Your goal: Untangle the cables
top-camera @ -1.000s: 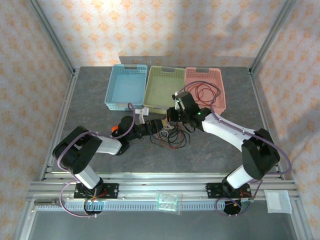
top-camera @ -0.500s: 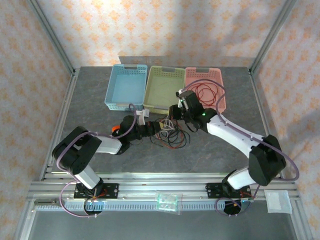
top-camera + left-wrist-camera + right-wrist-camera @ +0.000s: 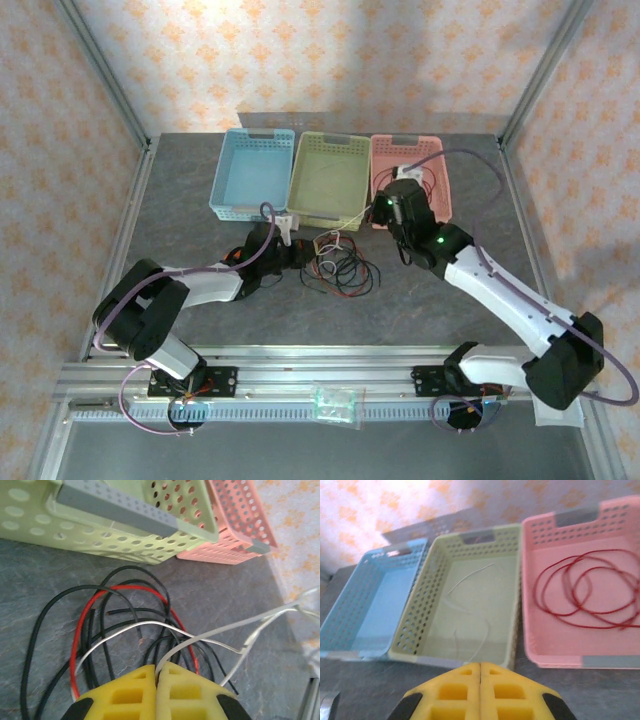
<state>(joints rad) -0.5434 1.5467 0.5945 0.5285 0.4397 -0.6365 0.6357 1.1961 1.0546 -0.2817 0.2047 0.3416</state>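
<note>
Jaws of the left gripper (image 3: 159, 669) are pressed together, apparently pinching the pale cable (image 3: 140, 624) at the near edge of the tangle on the tabletop (image 3: 225, 585). The black cable (image 3: 131, 568) and red cable (image 3: 127, 586) loop just beyond it. All look thin, limp and light, best taken near a free end. Farther off, the right gripper (image 3: 480, 666) has its jaws pressed together before the green basket (image 3: 420, 615). They appear to hold the pale cable too.

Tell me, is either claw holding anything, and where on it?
The left gripper pinches the white cable partway along its length. The right gripper is shut; it appears to hold the white cable too.
</note>
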